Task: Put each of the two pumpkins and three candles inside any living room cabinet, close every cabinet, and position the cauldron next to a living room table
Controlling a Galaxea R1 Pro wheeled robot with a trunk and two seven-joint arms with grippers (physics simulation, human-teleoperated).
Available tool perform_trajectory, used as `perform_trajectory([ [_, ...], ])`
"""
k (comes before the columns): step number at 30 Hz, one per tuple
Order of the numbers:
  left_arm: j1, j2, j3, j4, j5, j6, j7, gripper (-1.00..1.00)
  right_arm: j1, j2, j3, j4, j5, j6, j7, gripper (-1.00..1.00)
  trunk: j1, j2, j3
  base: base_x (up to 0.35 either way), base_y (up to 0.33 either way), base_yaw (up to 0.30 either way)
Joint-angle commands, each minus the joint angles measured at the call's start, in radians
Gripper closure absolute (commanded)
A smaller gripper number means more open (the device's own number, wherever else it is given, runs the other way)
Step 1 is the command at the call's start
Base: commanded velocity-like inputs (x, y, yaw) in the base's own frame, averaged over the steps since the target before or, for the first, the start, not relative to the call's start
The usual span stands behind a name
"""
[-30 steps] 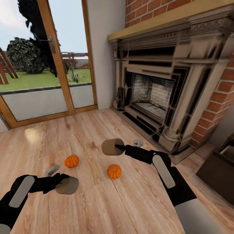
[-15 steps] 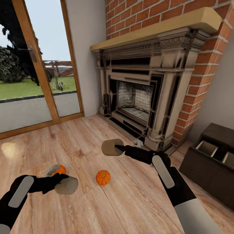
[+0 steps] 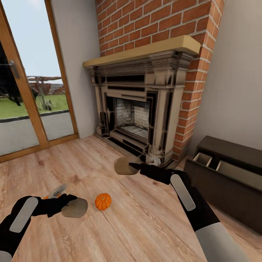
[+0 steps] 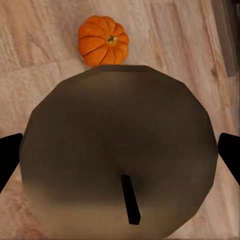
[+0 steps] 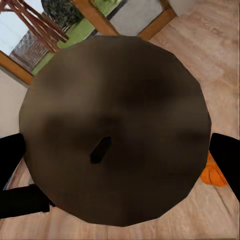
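Observation:
My left gripper (image 3: 68, 204) is shut on a stubby tan candle (image 3: 75, 208), low over the wood floor. That candle (image 4: 117, 155) with its dark wick lies between black fingers (image 4: 9, 162) in the left wrist view. My right gripper (image 3: 137, 167) is shut on a second tan candle (image 3: 123, 165), seen end-on as the candle (image 5: 115, 130). One orange pumpkin (image 3: 103, 201) sits on the floor between the arms, also the pumpkin (image 4: 103, 41). An orange sliver of the other pumpkin (image 3: 47, 197) peeks from behind the left gripper. The dark-brown cabinet (image 3: 233, 189) stands at the right, with light compartments open along its upper side.
A brick fireplace (image 3: 138, 109) with a carved surround stands straight ahead. A wood-framed glass door (image 3: 25, 109) fills the left wall. Bare wood floor (image 3: 145, 225) lies between the pumpkins and the cabinet.
The head view has swung to the right: fireplace, door and pumpkins slid left in the picture and more of the cabinet came into sight. Both arms keep their pose, each still holding its candle.

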State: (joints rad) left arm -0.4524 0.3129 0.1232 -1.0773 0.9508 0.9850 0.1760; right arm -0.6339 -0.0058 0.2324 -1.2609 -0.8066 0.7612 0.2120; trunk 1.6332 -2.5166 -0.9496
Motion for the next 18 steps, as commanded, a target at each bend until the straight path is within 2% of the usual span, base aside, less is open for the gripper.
perform_trajectory([
  [1,0.000,0.000,0.001,-0.001,0.016,0.003,0.010,1.00,-0.001,0.000,0.001,0.000,-0.002,0.003,0.004,1.00,-0.001,0.000,0.003,-0.064,0.000,-0.289],
  [18,0.000,0.000,0.001,-0.001,0.016,0.003,0.011,1.00,-0.001,0.000,0.001,0.004,-0.002,0.003,0.004,1.00,-0.008,0.004,0.069,-0.006,0.000,-0.289],
])
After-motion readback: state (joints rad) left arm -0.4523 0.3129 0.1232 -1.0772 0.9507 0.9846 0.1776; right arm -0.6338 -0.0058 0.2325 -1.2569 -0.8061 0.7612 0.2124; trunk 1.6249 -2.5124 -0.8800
